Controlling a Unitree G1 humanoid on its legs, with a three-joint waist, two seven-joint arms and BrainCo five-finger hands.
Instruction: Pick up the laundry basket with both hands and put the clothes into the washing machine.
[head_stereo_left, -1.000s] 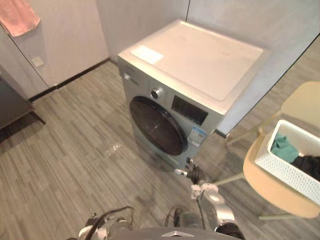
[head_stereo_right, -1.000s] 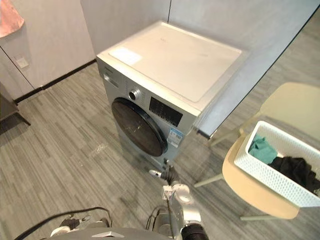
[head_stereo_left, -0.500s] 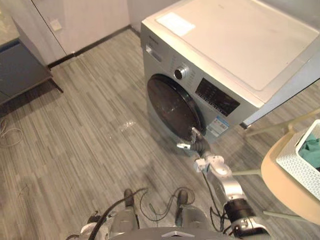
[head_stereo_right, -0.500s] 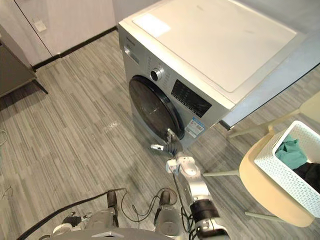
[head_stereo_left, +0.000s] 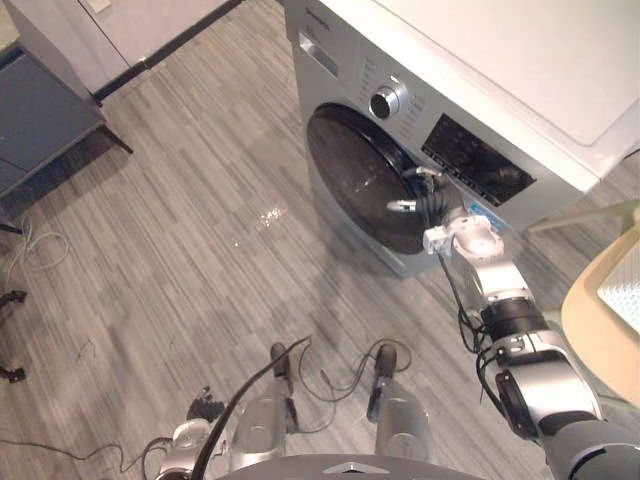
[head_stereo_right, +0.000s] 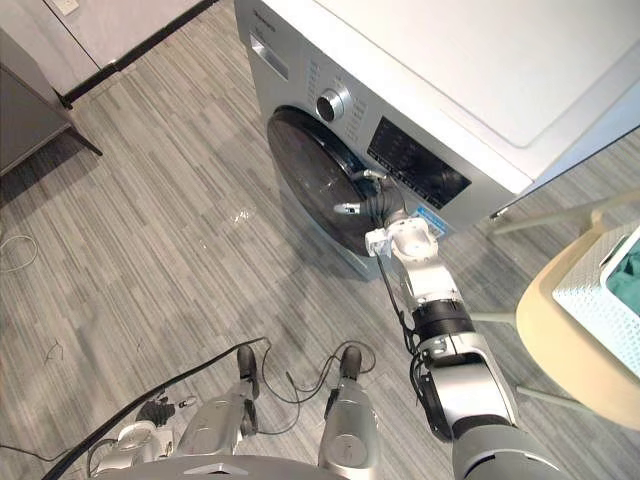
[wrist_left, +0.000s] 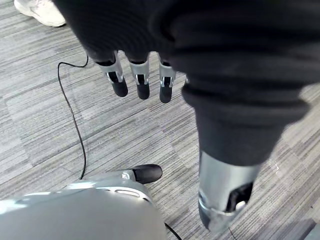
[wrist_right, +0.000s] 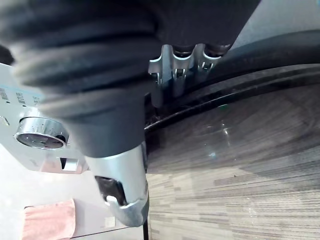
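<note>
The silver washing machine (head_stereo_left: 470, 110) stands ahead, its dark round door (head_stereo_left: 360, 180) closed. My right hand (head_stereo_left: 425, 200) is stretched out to the door's right edge; in the right wrist view its straight fingers (wrist_right: 175, 72) touch the door's dark rim, so it is open and holds nothing. The white laundry basket (head_stereo_right: 605, 300), with a teal cloth (head_stereo_right: 630, 285) in it, sits on a beige chair (head_stereo_right: 575, 345) at the far right, away from both hands. My left hand (wrist_left: 142, 75) hangs low over the floor with straight fingers, open and empty.
A dark low cabinet (head_stereo_left: 45, 120) stands at the upper left by the wall. The beige chair is close to my right arm. A person's white shoe (wrist_left: 37, 12) is on the floor near my left side. Grey plank floor (head_stereo_left: 170, 260) lies open before the machine.
The camera has moved in and down towards the machine. My right hand has risen from low in front of the machine to the door's right edge.
</note>
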